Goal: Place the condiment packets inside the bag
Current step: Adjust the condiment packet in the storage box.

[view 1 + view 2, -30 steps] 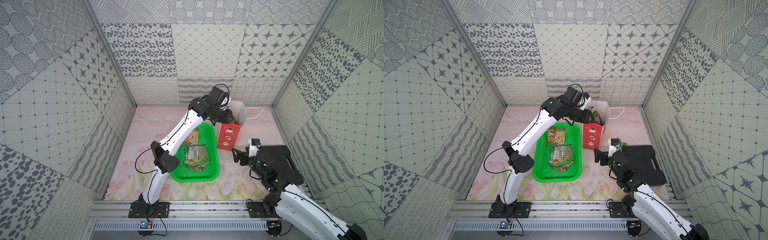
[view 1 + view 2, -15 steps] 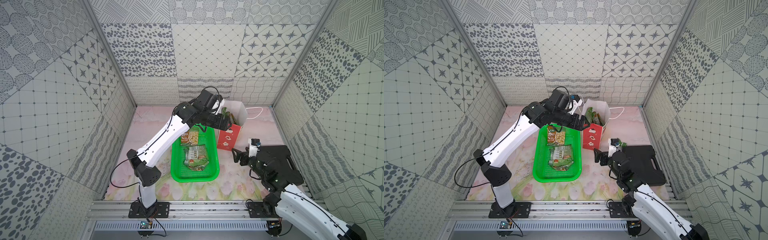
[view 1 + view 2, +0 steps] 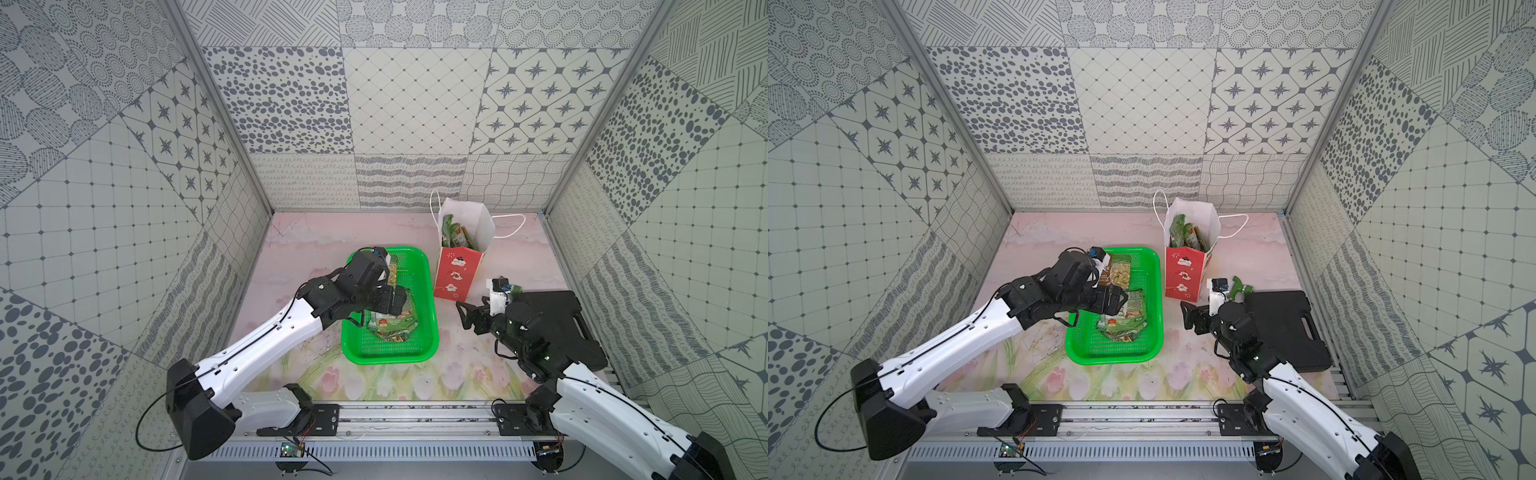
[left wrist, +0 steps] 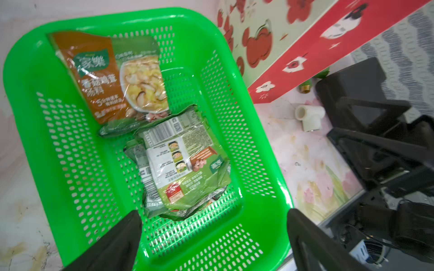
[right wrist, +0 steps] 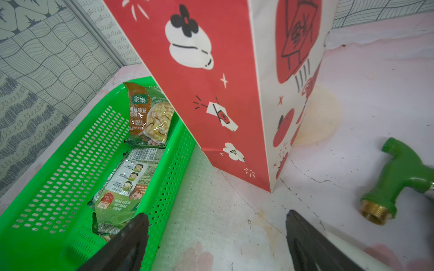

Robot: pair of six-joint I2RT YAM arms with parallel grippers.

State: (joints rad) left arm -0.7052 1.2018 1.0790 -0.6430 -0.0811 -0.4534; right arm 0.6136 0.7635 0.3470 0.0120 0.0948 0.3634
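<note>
You are holding your left claw [image 4: 212, 212] wide open and empty over the condiment packets [image 4: 185, 164] lying in the green basket [image 4: 58, 140], while more are sitting in the bag [image 3: 455, 274] just right of it, near your open, empty right claw [image 5: 217, 213].

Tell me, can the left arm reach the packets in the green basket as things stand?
Probably yes. The left gripper is open over the basket, and the packets lie uncovered right below it, with nothing in between. The bag stands beside the basket.
</note>
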